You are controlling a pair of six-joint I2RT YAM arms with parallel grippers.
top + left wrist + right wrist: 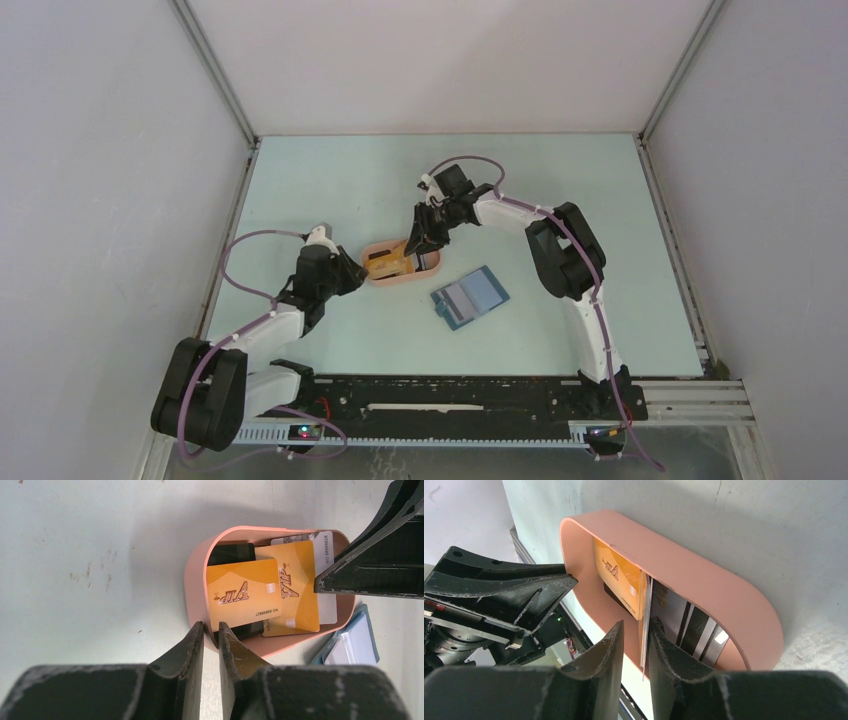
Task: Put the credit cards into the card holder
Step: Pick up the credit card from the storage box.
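The credit cards lie in a salmon-pink oval tray [400, 283]: two yellow-orange cards [242, 595] [295, 590], a black card [231, 554] under them and a whitish card [325, 550]. My left gripper [211, 627] is shut on the tray's rim [192, 575] at its left end, one finger outside and one inside. My right gripper [636, 625] reaches into the tray's right end, jaws narrowly apart, with thin card edges [644, 640] between them against one finger. The dark-blue card holder [470, 296] lies open on the table right of the tray.
The enclosure's white walls and metal frame posts [215, 70] ring the pale table. The arms' base rail [450, 395] runs along the near edge. The card holder's corner also shows in the left wrist view [352, 642], close to the tray.
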